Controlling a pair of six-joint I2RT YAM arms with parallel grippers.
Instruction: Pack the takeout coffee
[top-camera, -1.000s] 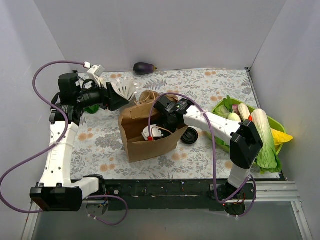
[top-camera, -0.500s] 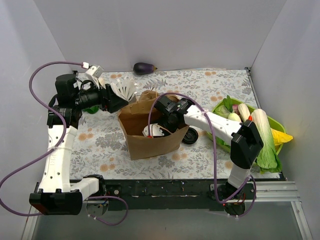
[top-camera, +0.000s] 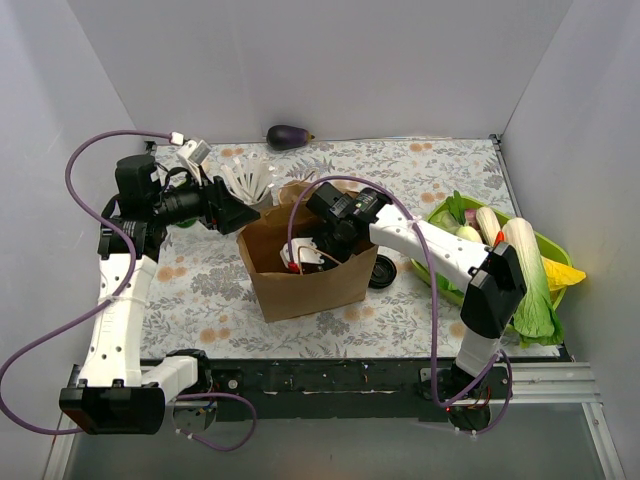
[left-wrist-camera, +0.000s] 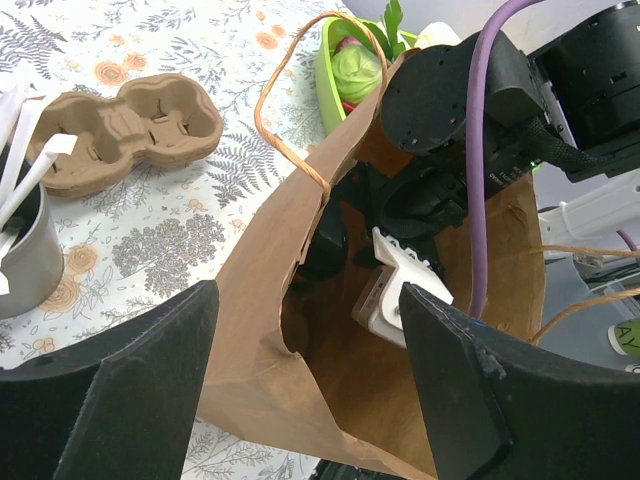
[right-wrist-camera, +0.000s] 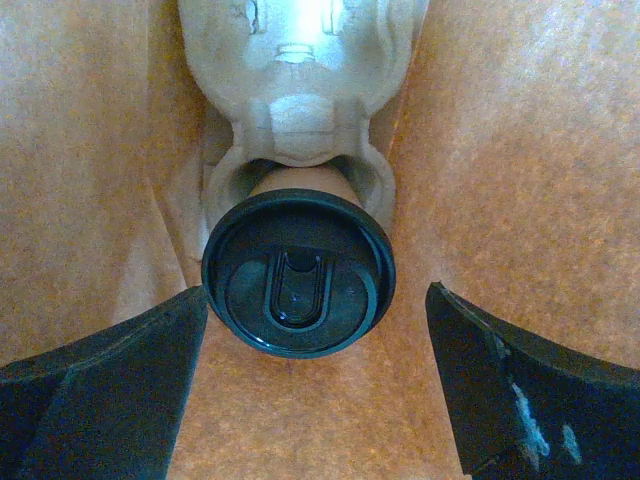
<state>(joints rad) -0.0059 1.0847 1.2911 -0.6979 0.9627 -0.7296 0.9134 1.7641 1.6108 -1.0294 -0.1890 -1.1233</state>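
Note:
The takeout coffee (right-wrist-camera: 298, 270), a tan cup under a black lid, stands inside the brown paper bag (top-camera: 300, 280) in a pale moulded holder (right-wrist-camera: 300, 90). My right gripper (right-wrist-camera: 315, 300) reaches down into the bag (right-wrist-camera: 520, 150) just above the lid. It is open, with a finger on each side and neither touching the cup. In the top view the right gripper (top-camera: 303, 257) sits in the bag's mouth. My left gripper (top-camera: 235, 213) is at the bag's back left rim. Seen from its wrist, the left gripper (left-wrist-camera: 308, 300) is open astride the bag wall (left-wrist-camera: 260, 300).
A brown two-well carrier (left-wrist-camera: 130, 125) lies on the table behind the bag. A grey cup of white sticks (top-camera: 250, 180) stands beside it. A loose black lid (top-camera: 380, 270) lies right of the bag. A green basket (top-camera: 432, 216) of vegetables is far right, an eggplant (top-camera: 288, 135) at the back wall.
My right gripper's jaws have spread wider and now stand clear of the lidded cup. The left gripper has shifted slightly at the bag's rim.

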